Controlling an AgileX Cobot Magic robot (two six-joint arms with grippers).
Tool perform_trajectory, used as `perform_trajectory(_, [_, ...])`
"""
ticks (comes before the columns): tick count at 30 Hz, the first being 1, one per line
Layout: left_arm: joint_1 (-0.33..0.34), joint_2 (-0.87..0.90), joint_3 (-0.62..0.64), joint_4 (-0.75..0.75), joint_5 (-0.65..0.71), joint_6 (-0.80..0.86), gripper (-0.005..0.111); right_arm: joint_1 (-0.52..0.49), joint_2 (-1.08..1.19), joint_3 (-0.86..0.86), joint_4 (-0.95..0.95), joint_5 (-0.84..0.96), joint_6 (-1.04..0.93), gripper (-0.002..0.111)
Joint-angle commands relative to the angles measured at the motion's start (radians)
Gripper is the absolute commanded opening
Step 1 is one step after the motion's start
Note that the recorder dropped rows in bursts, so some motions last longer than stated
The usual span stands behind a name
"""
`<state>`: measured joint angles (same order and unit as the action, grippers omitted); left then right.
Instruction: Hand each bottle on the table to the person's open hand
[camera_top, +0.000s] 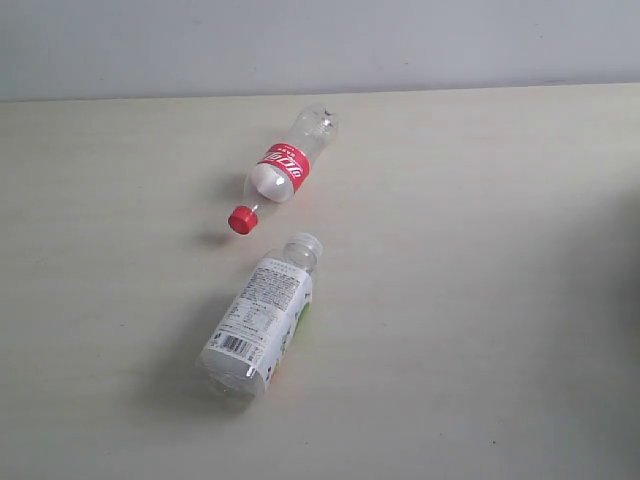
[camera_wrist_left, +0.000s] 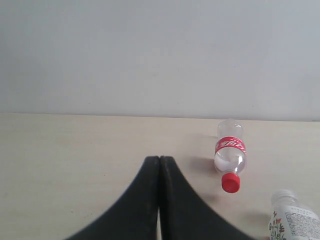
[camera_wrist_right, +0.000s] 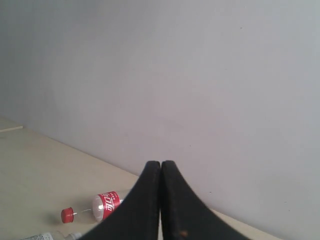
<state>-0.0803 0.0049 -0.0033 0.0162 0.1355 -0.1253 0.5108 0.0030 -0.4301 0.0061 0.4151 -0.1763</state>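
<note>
A plain, pale grey wall (camera_top: 320, 40) is rising right behind the table (camera_top: 480, 320), and the two are meeting along one straight line that is running across the exterior view near its top. The table is spreading wide and flat, and its pale beige wood-grain surface with faint small specks is taking up almost all of the lower part of that view. Soft, even light is falling on the scene, so the wall is looking smooth and slightly bluish, while a dim shade (camera_top: 615, 260) is lying over the table at the right edge of the exterior view.
</note>
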Motion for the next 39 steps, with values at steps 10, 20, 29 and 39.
perform_trajectory(10, [0.000,0.000,0.003,-0.005,-0.007,0.002,0.000,0.001,-0.003,0.005,-0.006,0.005,-0.002,0.000])
perform_trajectory(20, [0.000,0.000,0.003,-0.005,-0.007,0.002,0.000,0.001,-0.003,0.005,-0.006,0.048,-0.002,0.000])
perform_trajectory(29, [0.000,0.000,0.003,-0.005,-0.007,0.002,0.000,0.001,-0.003,0.117,-0.006,-0.113,-0.002,0.000])
perform_trajectory(39, [0.000,0.000,0.003,-0.005,-0.007,0.002,0.000,0.001,-0.003,0.126,-0.006,-0.096,-0.002,0.000])
